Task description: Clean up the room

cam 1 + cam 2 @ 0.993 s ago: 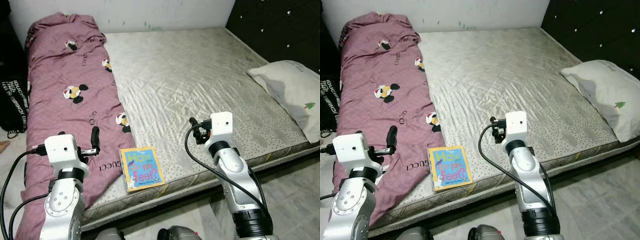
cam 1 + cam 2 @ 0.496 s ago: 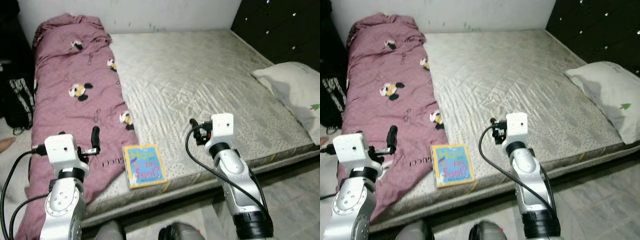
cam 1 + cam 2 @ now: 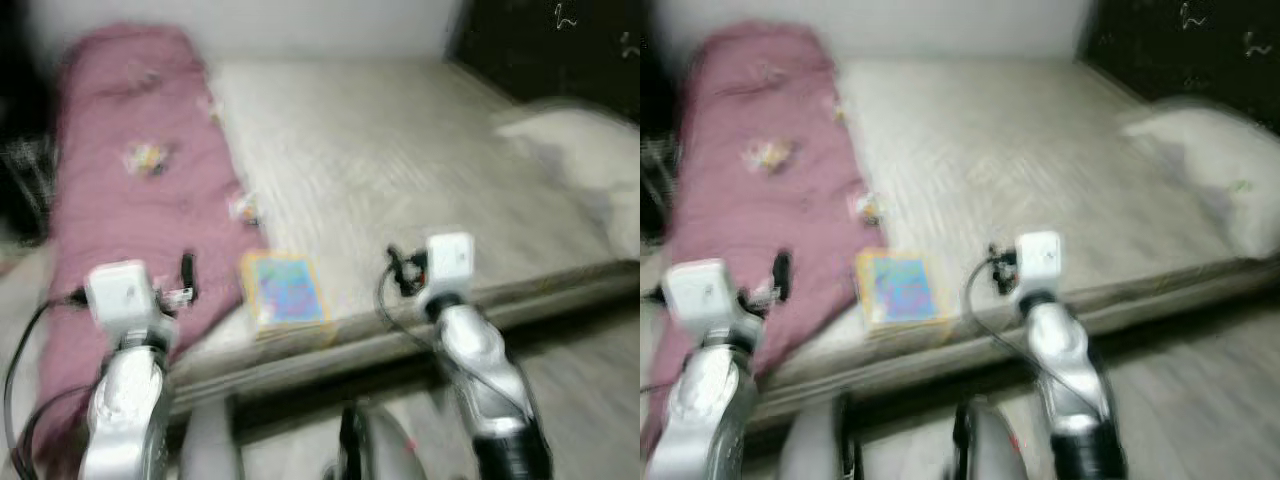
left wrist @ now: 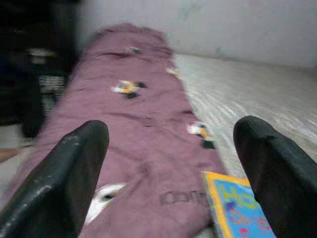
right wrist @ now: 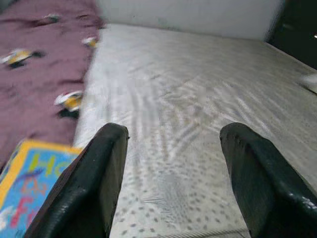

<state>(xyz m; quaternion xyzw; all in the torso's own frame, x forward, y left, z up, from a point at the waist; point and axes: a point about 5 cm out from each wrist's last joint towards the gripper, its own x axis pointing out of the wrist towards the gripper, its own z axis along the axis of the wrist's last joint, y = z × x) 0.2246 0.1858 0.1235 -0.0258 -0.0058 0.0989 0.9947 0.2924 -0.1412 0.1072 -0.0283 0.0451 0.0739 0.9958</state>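
Note:
A colourful children's book (image 3: 285,293) lies flat near the front edge of the bare grey mattress (image 3: 380,170), beside a long mauve quilt (image 3: 120,190) with cartoon prints. The eye views are blurred. My left gripper (image 4: 173,168) is held up before the quilt, open and empty, with the book (image 4: 240,210) just beyond its fingers. My right gripper (image 5: 171,173) hovers over the mattress front, open and empty, and the book (image 5: 29,178) lies off to one side of it.
A white pillow (image 3: 585,160) rests at the mattress's right end against a dark headboard (image 3: 540,40). A dark bag (image 3: 20,170) stands on the floor left of the bed. Pale floor (image 3: 590,390) runs along the bed's front edge.
The whole picture has shifted and blurred, so the camera is moving; the bed's front edge sits higher in view. Both arms keep their raised pose and the book lies where it was.

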